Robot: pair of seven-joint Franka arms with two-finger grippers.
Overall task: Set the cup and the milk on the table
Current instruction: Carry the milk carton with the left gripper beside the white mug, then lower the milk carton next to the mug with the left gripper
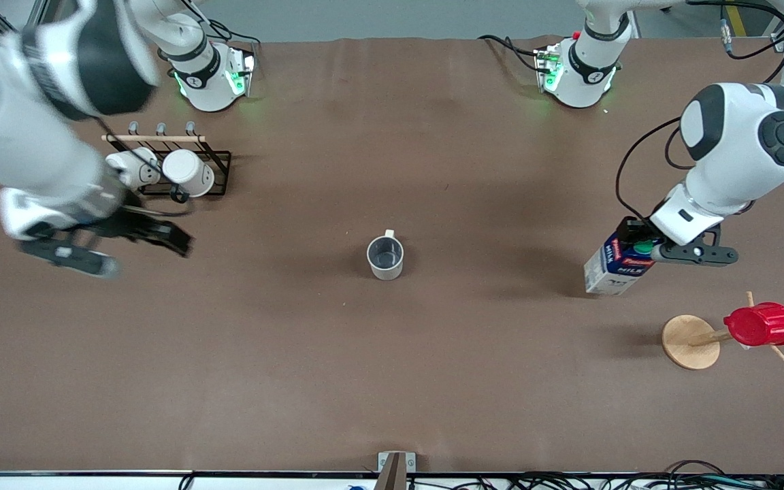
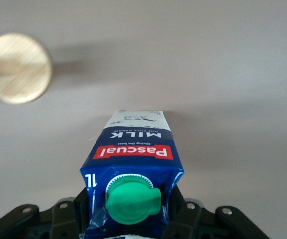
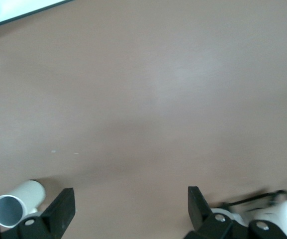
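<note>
The cup (image 1: pixel 385 257) stands upright on the brown table (image 1: pixel 392 381) near its middle, clear of both grippers; it also shows in the right wrist view (image 3: pixel 14 206). My left gripper (image 1: pixel 642 246) is shut on the top of the milk (image 1: pixel 618 267), beside its green cap (image 2: pixel 132 200). The carton hangs upright, its lower end at or just above the table toward the left arm's end. In the left wrist view the milk (image 2: pixel 133 149) sits between the dark fingers (image 2: pixel 66 214). My right gripper (image 1: pixel 174 239) is open and empty over the table by the mug rack; its fingers (image 3: pixel 58 211) stand wide apart.
A black wire rack (image 1: pixel 218 173) with two white mugs (image 1: pixel 188 171) stands toward the right arm's end. A wooden stand (image 1: pixel 690 341) carries a ribbed red cup (image 1: pixel 761 324) near the milk, nearer the front camera; its round base shows in the left wrist view (image 2: pixel 18 68).
</note>
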